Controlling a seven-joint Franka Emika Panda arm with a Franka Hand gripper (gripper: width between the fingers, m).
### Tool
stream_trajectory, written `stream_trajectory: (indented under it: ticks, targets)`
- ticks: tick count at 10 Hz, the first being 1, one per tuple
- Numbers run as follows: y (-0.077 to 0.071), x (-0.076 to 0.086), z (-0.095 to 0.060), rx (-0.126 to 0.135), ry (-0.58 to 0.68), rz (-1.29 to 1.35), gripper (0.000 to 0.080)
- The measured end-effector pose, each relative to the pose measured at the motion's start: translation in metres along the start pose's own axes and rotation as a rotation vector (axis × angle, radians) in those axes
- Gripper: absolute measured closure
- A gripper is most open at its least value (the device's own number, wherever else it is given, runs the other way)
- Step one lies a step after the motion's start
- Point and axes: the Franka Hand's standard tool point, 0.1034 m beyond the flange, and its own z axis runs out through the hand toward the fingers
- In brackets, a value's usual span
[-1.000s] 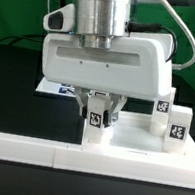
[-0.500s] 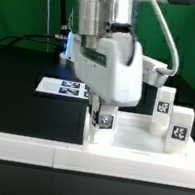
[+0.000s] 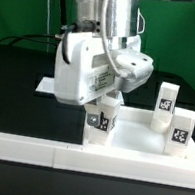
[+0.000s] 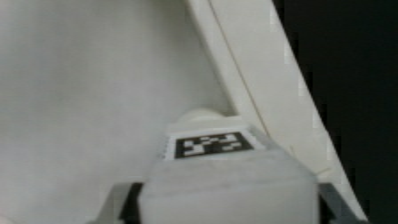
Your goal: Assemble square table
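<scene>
Currently the tool (image 3: pixel 105 115) is closed narrowly on a leg (image 3: pixel 105 120), which stands upright at a corner of the square slab (image 3: pixel 130 137); the wrist view shows the tagged leg (image 4: pixel 217 160) directly between the two fingers (image 4: pixel 125 205), with the slab surface beyond it. Two further legs (image 3: pixel 165 104) (image 3: pixel 181 128) stand upright, well apart from the tool, toward the exterior view's right; whether they are seated in sockets or merely parked cannot be told. The slab lies on the black tabletop (image 3: pixel 12 83), directly below the tool. Judged from this, assembly is at an intermediate stage: one leg is being installed, and a fourth leg is not visible. Compared with the earlier frames, the wrist has rotated by a large angle about the vertical axis while the leg stayed at the same corner, which suggests the leg is being screwed in.
</scene>
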Motion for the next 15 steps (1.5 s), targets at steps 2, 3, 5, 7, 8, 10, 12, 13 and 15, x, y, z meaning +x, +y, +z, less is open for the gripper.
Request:
stream_trajectory:
  ticks: [2,3,5,7,8,10,12,13,15]
  targets:
    - [0.000,0.000,0.000,0.001,0.004,0.056,0.0495]
    - [0.001,0.000,-0.001,0.003,0.020,0.058,0.0494]
    - [0.002,0.001,0.000,0.003,0.037,0.035,0.0494]
    - [0.002,0.001,0.000,0.003,0.037,0.035,0.0304]
    - [0.002,0.000,-0.001,0.005,0.035,0.033,0.0184]
    - [0.003,-0.015,-0.030,0.027,-0.003,0.002,0.0160]
    - [-0.012,-0.015,-0.064,0.065,-0.039,-0.019,0.0151]
    - [-0.010,-0.013,-0.059,0.060,-0.033,-0.018,0.0151]
    - [-0.009,-0.014,-0.057,0.059,-0.031,-0.021,0.0151]
